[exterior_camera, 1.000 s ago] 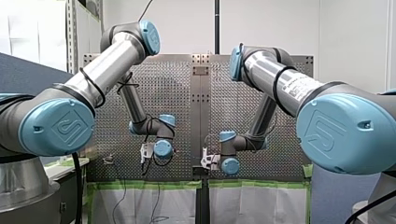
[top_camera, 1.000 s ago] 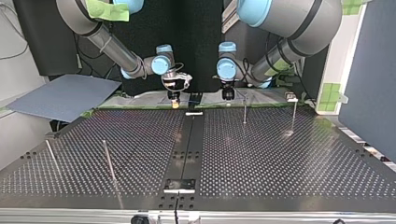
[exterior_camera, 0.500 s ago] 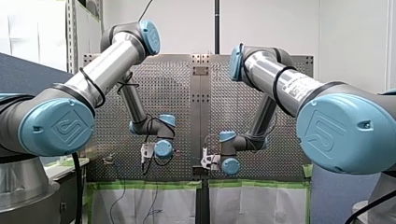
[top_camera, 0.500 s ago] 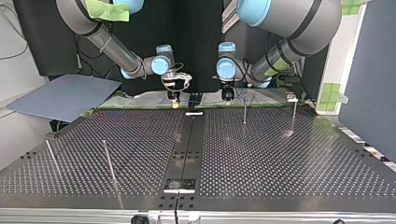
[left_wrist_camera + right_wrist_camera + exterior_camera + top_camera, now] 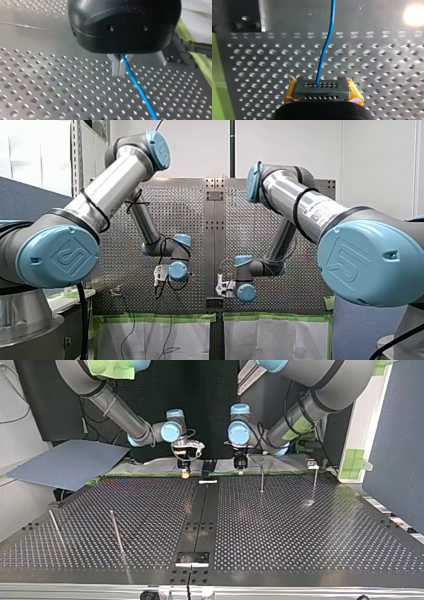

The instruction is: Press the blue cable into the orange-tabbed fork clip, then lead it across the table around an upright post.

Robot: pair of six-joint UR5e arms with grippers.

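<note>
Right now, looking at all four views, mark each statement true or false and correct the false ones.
1. The blue cable runs out from between my left gripper's fingers. True.
2. My right gripper has yellow pads. True.
3. The table has a smooth, unbroken surface. False: it is perforated all over.
4. In the top view both grippers sit at the table's near edge. False: they are at its far edge.
5. The table carries nothing upright. False: an upright post stands beside my left gripper, and others stand elsewhere.
</note>
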